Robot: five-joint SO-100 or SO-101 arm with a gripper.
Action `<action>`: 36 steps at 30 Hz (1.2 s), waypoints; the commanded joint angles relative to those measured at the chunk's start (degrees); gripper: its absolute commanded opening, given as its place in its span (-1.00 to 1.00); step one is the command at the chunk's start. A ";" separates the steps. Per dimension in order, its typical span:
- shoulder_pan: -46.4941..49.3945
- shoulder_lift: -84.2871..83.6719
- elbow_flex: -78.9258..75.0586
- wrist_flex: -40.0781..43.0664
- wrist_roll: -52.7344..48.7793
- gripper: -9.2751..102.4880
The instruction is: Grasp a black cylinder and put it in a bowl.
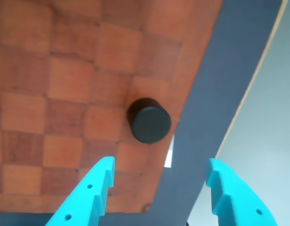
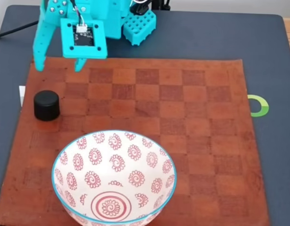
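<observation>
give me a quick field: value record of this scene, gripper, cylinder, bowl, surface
gripper: turquoise gripper, open, holding nothing, above the board's far left part in the fixed view
black cylinder: black cylinder upright on the board near its left edge; in the wrist view it lies ahead of the open fingers, not between them
bowl: bowl upright at the near edge, nothing in it
surface: brown checkered board on a dark mat
task state: cylinder not yet grasped
</observation>
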 commanded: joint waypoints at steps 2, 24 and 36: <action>0.35 -2.20 -2.64 -0.44 -0.44 -0.40; 0.09 -24.08 -9.49 -3.52 1.76 -0.40; 1.67 -29.97 -9.49 -5.63 1.14 -0.40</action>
